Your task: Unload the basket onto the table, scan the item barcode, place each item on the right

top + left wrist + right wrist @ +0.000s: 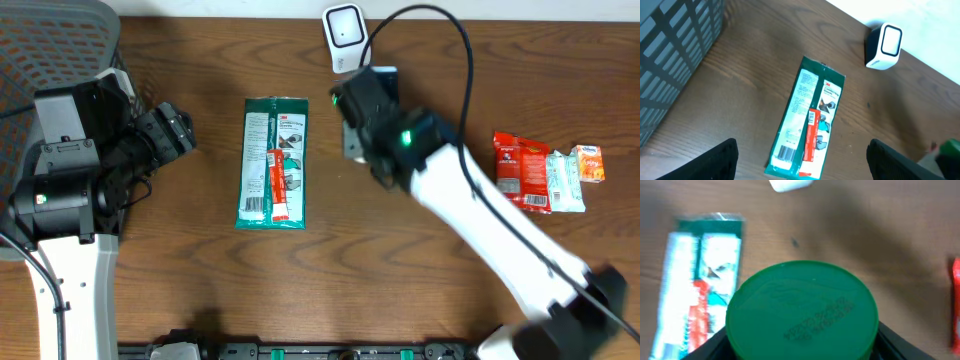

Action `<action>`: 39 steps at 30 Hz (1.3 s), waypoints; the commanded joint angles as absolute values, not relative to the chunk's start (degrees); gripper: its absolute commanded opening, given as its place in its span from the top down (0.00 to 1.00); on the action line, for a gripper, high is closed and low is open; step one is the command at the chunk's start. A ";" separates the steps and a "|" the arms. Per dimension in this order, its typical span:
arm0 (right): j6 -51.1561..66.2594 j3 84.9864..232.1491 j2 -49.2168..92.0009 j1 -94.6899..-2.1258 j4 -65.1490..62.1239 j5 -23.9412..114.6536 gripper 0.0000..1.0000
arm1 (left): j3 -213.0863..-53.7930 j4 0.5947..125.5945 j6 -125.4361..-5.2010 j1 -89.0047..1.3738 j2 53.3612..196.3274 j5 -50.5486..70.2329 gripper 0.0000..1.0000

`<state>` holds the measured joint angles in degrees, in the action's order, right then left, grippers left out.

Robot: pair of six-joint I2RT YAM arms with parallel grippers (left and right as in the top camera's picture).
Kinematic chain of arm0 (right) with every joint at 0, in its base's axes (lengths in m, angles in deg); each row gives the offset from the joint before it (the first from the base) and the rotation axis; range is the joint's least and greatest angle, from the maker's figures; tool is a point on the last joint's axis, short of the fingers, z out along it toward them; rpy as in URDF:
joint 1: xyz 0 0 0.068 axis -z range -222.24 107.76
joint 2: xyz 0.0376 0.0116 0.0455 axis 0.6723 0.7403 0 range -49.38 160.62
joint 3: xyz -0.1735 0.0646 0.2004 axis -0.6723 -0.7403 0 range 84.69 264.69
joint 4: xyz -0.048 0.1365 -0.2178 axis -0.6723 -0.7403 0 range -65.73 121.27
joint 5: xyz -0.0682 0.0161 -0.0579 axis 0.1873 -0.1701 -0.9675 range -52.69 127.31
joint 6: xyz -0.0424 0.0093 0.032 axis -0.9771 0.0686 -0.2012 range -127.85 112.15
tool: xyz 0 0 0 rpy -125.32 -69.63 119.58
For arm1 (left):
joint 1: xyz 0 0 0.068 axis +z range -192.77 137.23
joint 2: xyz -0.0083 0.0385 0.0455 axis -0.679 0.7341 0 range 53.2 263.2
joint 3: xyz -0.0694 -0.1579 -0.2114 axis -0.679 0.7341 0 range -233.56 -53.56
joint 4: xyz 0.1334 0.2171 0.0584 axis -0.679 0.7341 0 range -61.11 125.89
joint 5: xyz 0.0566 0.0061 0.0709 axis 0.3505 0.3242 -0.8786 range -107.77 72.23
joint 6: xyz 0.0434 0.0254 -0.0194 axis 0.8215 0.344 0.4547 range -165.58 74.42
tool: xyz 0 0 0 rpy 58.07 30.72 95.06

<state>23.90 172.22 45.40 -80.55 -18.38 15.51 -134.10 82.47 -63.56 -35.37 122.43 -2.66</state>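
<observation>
Two arms reach over a brown table [200,290] in the view from above. The left claw [178,130] sits at the left side, near a gray mesh thing [50,40]. The right claw [352,100] is up near the top, just beside the little white scanner [343,35]. From up here I cannot tell what it holds, because the arm covers it. A long green pack [273,163] lies flat between the two claws. Some snack packs [540,172], red and white, lie close together on the right.

From the left wrist, the left claw [807,160] is wide open with nothing in it. Its two dark fingers [715,160] stand far apart at the bottom corners. The green pack [807,125] lies flat on the table in the gap. The scanner [885,46] stands past it, up and to the right. The gray mesh thing [670,65] fills the left side.

From the right wrist, the right claw [801,345] is about half open and closed around a green-topped tub [801,311]. The round green lid fills the space between the dark fingers [895,342]. It has letters on it, too blurry to read. The white edge of the scanner [790,185] shows at the top, near the tub. The green pack [700,280] lies to the left, and a red snack pack peeks in at the right edge.
</observation>
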 commanded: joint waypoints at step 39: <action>27.24 125.73 48.46 -74.17 45.47 -0.47 0.56 | -134.31 82.45 -63.19 -35.06 122.43 -2.44 0.18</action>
<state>26.68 125.75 48.64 -74.38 46.06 -2.32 -134.10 82.47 -63.54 -35.37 122.43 -2.68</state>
